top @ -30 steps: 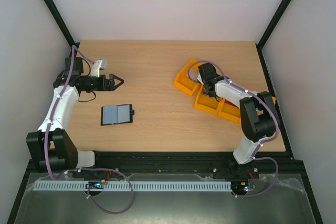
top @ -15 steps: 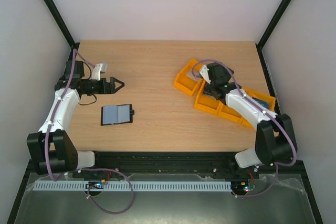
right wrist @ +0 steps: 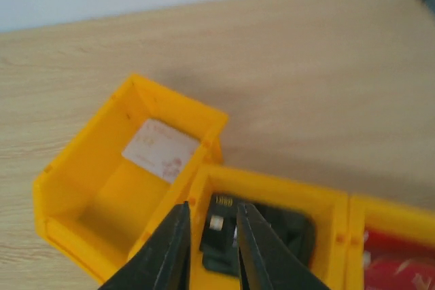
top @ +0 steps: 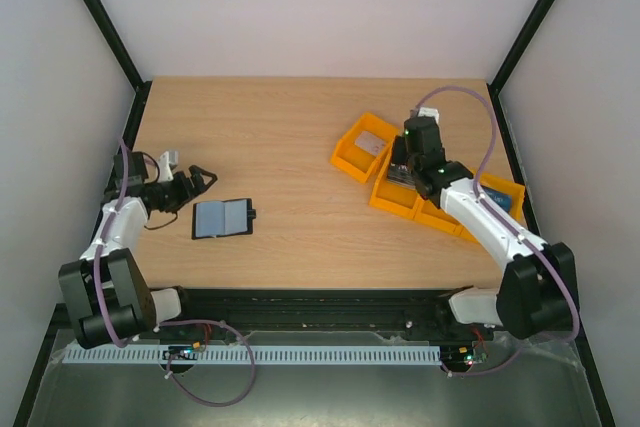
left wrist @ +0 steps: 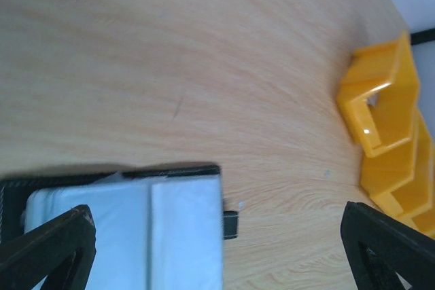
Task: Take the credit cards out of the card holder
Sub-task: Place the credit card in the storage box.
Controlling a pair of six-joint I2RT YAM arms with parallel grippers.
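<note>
The card holder (top: 222, 218) lies open on the table, a black wallet with pale blue-grey pockets and a small tab (left wrist: 232, 224). It fills the lower left of the left wrist view (left wrist: 136, 229). My left gripper (top: 200, 179) is wide open and empty, just up-left of it. My right gripper (top: 405, 169) hovers over the orange trays with its jaws a little apart and nothing held (right wrist: 213, 208). A pale card with red print (right wrist: 162, 149) lies in the left tray. A dark card-like thing (right wrist: 221, 232) lies in the middle tray below the fingers.
Several orange trays (top: 352, 157) sit in a row at the right of the table. A red thing (right wrist: 401, 259) lies in the tray to the right, and a blue one (top: 495, 190) in the farthest tray. Black frame posts stand at the table's back corners.
My left arm has drawn back toward the near left, and its gripper now sits lower, beside the wallet. My right arm's elbow has swung out right while its gripper stays over the trays.
</note>
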